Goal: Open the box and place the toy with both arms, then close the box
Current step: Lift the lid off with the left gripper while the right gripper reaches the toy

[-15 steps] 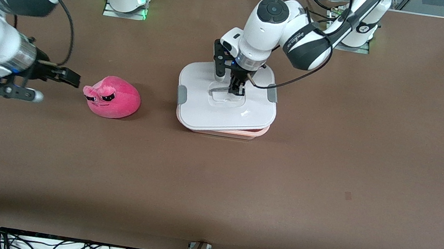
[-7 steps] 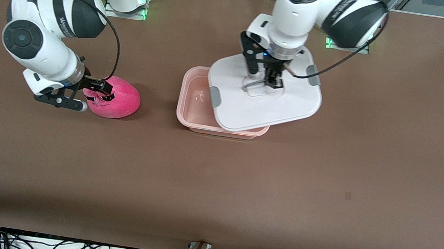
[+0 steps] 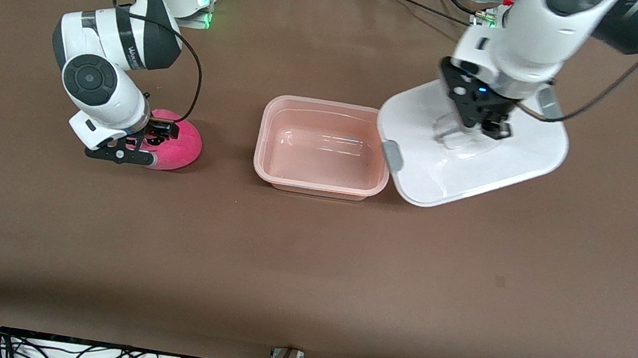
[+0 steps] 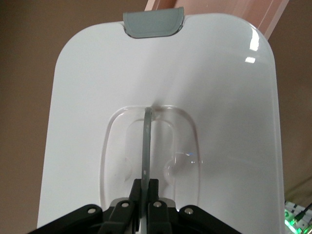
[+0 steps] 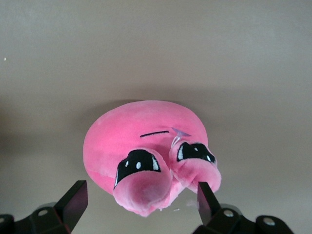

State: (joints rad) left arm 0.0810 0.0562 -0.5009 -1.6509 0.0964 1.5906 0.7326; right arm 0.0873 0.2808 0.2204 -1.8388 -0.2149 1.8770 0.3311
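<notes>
The box (image 3: 323, 149), a pale pink tub, stands open in the middle of the table. Its white lid (image 3: 482, 157) hangs tilted beside the box, toward the left arm's end. My left gripper (image 3: 474, 132) is shut on the lid's thin centre handle (image 4: 147, 141), as the left wrist view (image 4: 145, 183) shows. The hot-pink toy (image 3: 181, 145) lies toward the right arm's end. My right gripper (image 3: 155, 136) is still well above the toy and open. In the right wrist view (image 5: 141, 197) its fingers (image 5: 75, 197) stand apart on either side of the toy's (image 5: 146, 146) ears.
A grey clip (image 4: 153, 24) sits on the lid's edge nearest the box. The brown table (image 3: 308, 264) stretches wide toward the front camera. Both arm bases stand along the edge farthest from the camera, and cables lie past the near edge.
My left gripper lifted the lid off the box and carried it toward the left arm's end. The right arm swung in and its gripper came down to above the toy.
</notes>
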